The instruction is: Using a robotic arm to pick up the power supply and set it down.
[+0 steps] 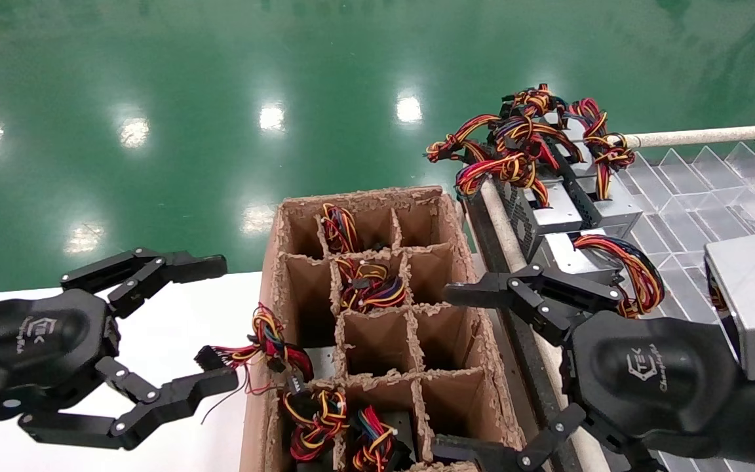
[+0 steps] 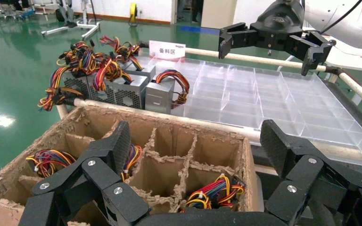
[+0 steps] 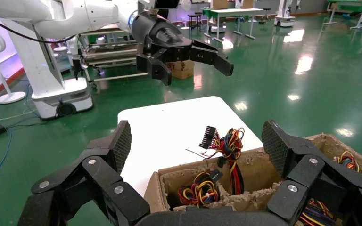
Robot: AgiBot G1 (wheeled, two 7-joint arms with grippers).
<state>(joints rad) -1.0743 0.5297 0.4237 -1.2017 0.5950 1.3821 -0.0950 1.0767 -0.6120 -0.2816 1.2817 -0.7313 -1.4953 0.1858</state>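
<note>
Nothing is gripped yet: the right black linkage gripper (image 1: pixel 476 373), its silver box module at the wrist, hovers with jaws spread wide above the right edge of the brown divided cardboard crate (image 1: pixel 272 262), and the left black gripper (image 1: pixel 217 324) hangs equally open over the white desk (image 1: pixel 174 314). The reach looks like the step in hand. Silver-grey sheet-metal power supplies trailing red, yellow and black wires (image 1: pixel 564 252) lie just beyond on the clear compartment tray (image 1: pixel 685 177) at far right, so the next move calls for carrying the right jaws out over one and closing across its body, clear of the wires.
</note>
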